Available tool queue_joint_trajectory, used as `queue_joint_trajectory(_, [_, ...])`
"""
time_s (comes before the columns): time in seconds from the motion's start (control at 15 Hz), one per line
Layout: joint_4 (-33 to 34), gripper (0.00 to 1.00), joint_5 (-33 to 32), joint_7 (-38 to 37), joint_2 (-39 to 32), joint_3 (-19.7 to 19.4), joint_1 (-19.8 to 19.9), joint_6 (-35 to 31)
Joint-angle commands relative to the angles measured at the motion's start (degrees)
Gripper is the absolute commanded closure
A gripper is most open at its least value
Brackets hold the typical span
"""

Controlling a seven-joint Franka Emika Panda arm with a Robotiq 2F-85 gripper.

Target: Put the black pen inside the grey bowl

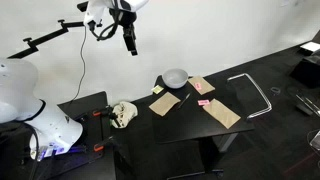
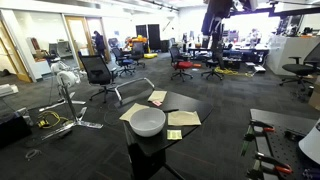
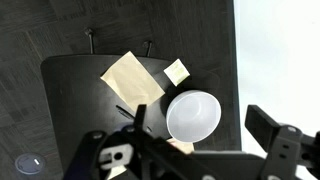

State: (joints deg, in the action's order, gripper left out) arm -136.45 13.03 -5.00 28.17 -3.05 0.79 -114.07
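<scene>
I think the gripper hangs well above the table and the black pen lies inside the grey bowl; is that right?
Not quite: the grey bowl is empty in the wrist view; the black pen lies on the table beside it. The gripper does hang well above the table.

One small round light-grey bowl (image 1: 175,76) is sitting on one black rectangular table (image 1: 190,122). Three flat tan paper pieces (image 1: 165,103) are lying on it, and both exterior views are showing three. One thin straight black pen (image 1: 183,96) is lying among them, and two small pink objects are resting there too. One large bent silver metal tube (image 1: 255,95) and one lumpy beige object (image 1: 123,113) are also showing. One white robot arm (image 1: 20,95) is carrying one black gripper (image 1: 130,42). The dark office chairs (image 2: 98,70) behind are standing apart from one another.
</scene>
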Motion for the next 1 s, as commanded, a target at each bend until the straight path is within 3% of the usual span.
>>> queue_joint_trajectory(0.0, [0.2, 0.0, 0.2, 0.1, 0.0, 0.3, 0.4, 0.2])
queue_joint_trajectory(0.47, [0.2, 0.0, 0.2, 0.1, 0.0, 0.3, 0.4, 0.2])
queue_joint_trajectory(0.6, [0.4, 0.0, -1.4, 0.3, -0.4, 0.9, 0.9, -3.4])
queue_joint_trajectory(0.93, [6.0, 0.0, -5.5, 7.6, -7.1, -0.4, -0.1, -7.9])
